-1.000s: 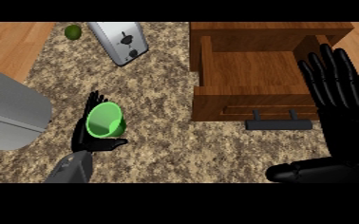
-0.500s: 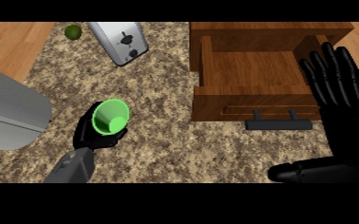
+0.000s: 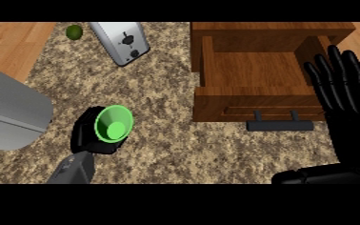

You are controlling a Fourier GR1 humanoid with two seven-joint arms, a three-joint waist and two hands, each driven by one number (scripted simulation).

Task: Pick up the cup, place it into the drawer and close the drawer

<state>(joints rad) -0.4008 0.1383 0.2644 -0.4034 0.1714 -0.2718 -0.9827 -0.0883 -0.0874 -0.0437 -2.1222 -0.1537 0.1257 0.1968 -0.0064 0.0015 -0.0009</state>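
Nearest the lower edge, left of centre, the left hand (image 3: 95, 136) rises off a grey forearm, its black fingers curled round the green cup (image 3: 114, 125). The cup is still on the speckled stone surface (image 3: 162, 100), tipped so its open mouth faces up toward the camera; its long axis runs roughly along the line of sight, base hidden in the palm.

Low right: the right hand (image 3: 337, 90) stands open, fingers straight and up, resting beside the drawer's right wall. It holds nothing.

Middle right: the wooden drawer (image 3: 253, 71) is pulled out, its tray bare wood, a dark bar handle (image 3: 280, 125) on the front panel facing the robot.

Key relation: the drawer lies to the right of the cup and somewhat farther off, with open surface between them. The left hand has the cup, so it looks like a carry rightward and away, over the front panel. The right hand is the nearer one to the handle, well placed for the closing push.

Top, left of centre: a silver toaster (image 3: 121, 42), and just left of it a small lime (image 3: 74, 31). A grey metal body (image 3: 21, 112) sits at the left edge; not identifiable.
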